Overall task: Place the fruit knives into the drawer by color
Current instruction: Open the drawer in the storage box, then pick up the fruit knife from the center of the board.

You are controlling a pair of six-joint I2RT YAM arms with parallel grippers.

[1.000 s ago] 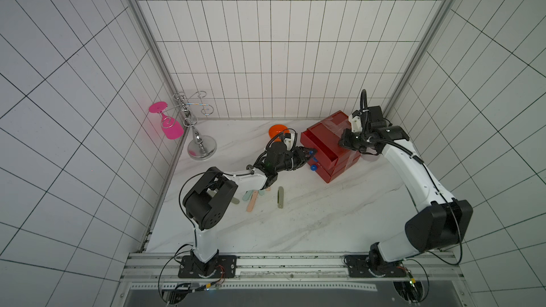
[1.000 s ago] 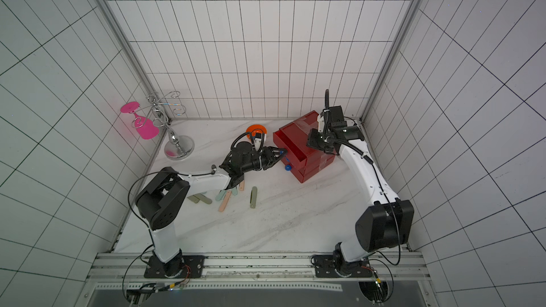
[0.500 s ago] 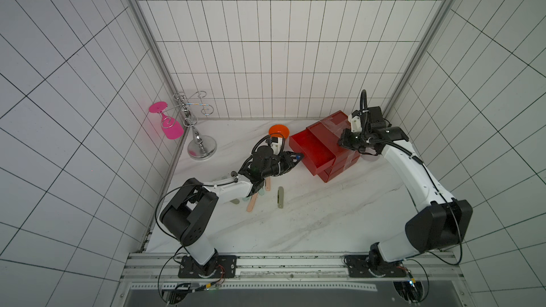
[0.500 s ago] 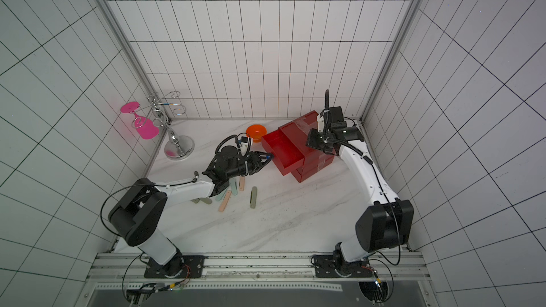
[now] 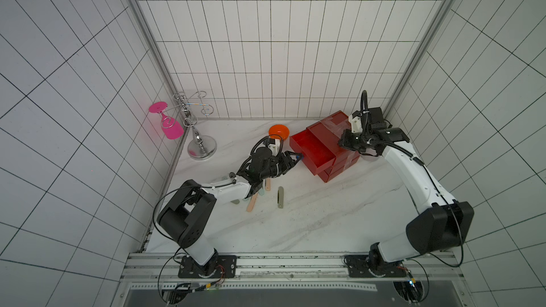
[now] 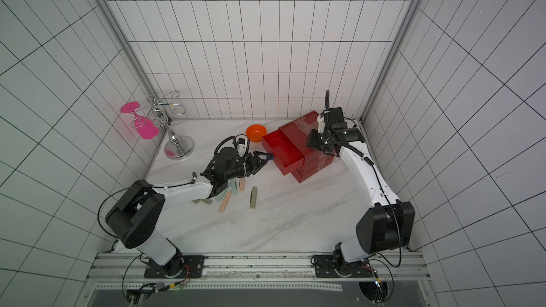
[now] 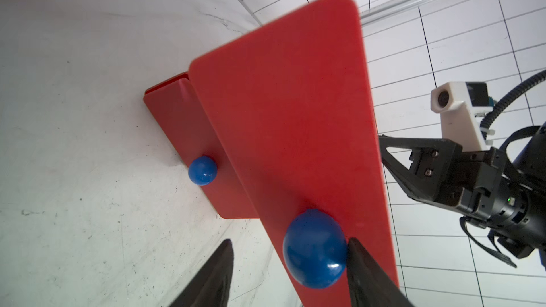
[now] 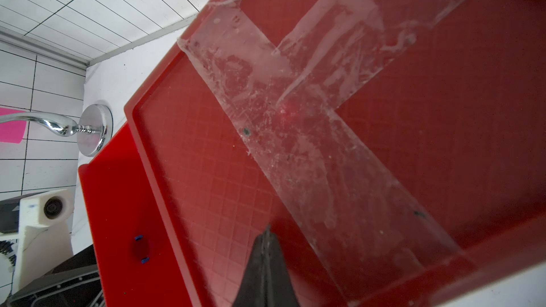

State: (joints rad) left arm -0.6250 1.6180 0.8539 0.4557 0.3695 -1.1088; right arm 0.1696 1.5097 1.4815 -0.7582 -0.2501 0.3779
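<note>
Red drawer (image 5: 313,150) pulled open: loading comes next.
Your left jaws stand parted around the blue knob (image 7: 314,253); right jaws, closed and empty, rest on its taped top. Retreat, then pick fruit knives (image 5: 280,197) from the surface (image 5: 325,217) nearby.

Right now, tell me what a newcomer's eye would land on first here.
The bright red chest of drawers at the back right of the table, its top drawer pulled out. The left gripper stands open around that drawer's blue knob, while the shut right gripper points down onto the chest's taped top. A pink glass hangs on a chrome rack at the back left.
</note>
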